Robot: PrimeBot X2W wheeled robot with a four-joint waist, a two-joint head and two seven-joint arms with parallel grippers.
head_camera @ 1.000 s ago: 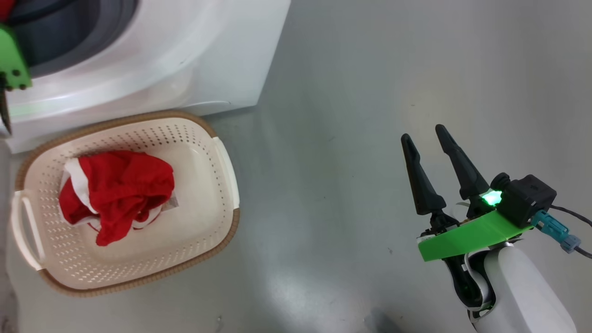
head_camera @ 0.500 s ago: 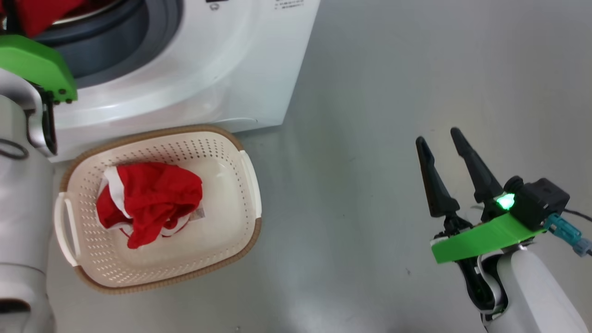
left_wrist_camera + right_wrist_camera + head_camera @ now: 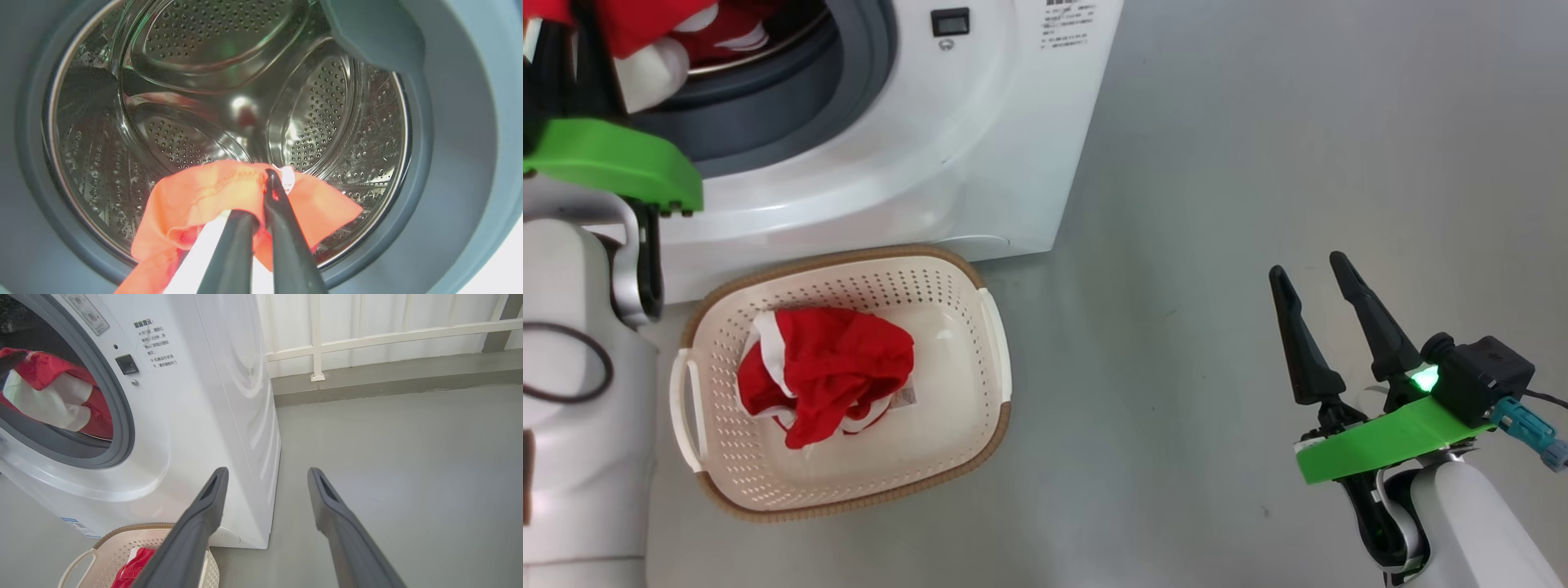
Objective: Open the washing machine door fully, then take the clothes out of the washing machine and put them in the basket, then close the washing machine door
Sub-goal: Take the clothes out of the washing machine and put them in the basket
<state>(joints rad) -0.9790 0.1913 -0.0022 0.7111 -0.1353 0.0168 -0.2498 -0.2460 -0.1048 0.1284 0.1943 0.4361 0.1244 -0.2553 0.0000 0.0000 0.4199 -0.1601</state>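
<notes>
The white washing machine (image 3: pixel 931 139) stands with its mouth uncovered, and the grey gasket (image 3: pixel 849 73) rings the steel drum (image 3: pixel 171 81). Its door is out of view. My left gripper (image 3: pixel 263 183) is at the drum mouth, shut on a red and white garment (image 3: pixel 204 196) that hangs from its fingers; the same garment (image 3: pixel 662 33) shows at the head view's top left. More red clothes (image 3: pixel 833 371) lie in the cream basket (image 3: pixel 992 343) on the floor before the washer. My right gripper (image 3: pixel 1305 265) hovers open over the floor, well right of the basket, holding nothing.
Grey floor (image 3: pixel 1217 163) stretches to the right of the washer. A white railing (image 3: pixel 367 335) and a low kerb run behind it. My left forearm (image 3: pixel 580 425) stands close beside the basket's left handle (image 3: pixel 682 408).
The head camera has swung, so the washer and the basket sit further right and lower. My left arm and the garment it holds have come into view at the drum mouth. The right gripper stays open.
</notes>
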